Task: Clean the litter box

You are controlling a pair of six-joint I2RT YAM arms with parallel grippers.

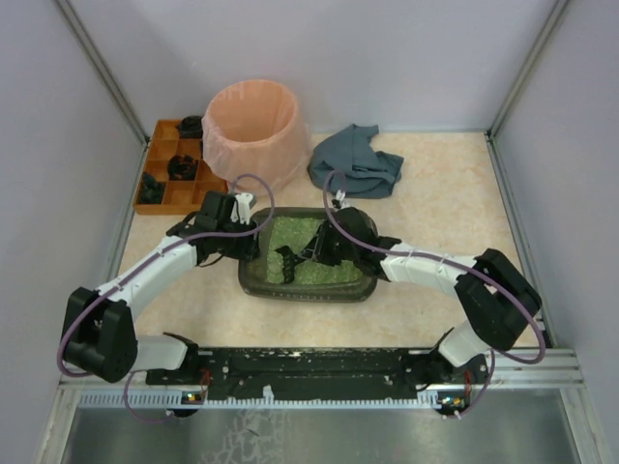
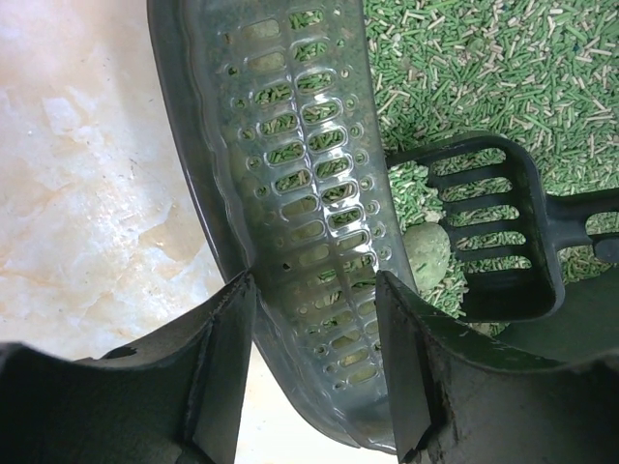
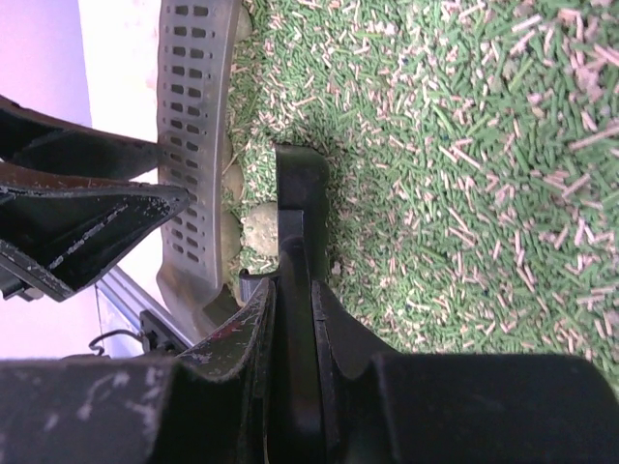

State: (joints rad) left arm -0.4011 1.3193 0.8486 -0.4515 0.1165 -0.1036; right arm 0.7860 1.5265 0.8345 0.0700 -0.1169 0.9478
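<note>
The litter box (image 1: 308,293), a dark olive-grey tray of green pellet litter (image 1: 334,273), sits mid-table. My left gripper (image 1: 250,242) is at its left rim; in the left wrist view its fingers (image 2: 314,290) straddle the perforated rim (image 2: 290,145). My right gripper (image 1: 324,249) is over the litter, shut on the handle of a black slotted scoop (image 1: 287,263). The scoop head (image 2: 498,232) rests in the litter beside a pale green clump (image 2: 426,256). In the right wrist view the scoop (image 3: 300,203) stands edge-on, with the clump (image 3: 259,229) between it and the rim (image 3: 193,116).
A round pink-lined bin (image 1: 253,126) stands behind the box at left. An orange compartmented tray (image 1: 166,198) with black parts is at the far left. A blue-grey cloth (image 1: 356,162) lies behind the box at right. Walls and frame posts enclose the table.
</note>
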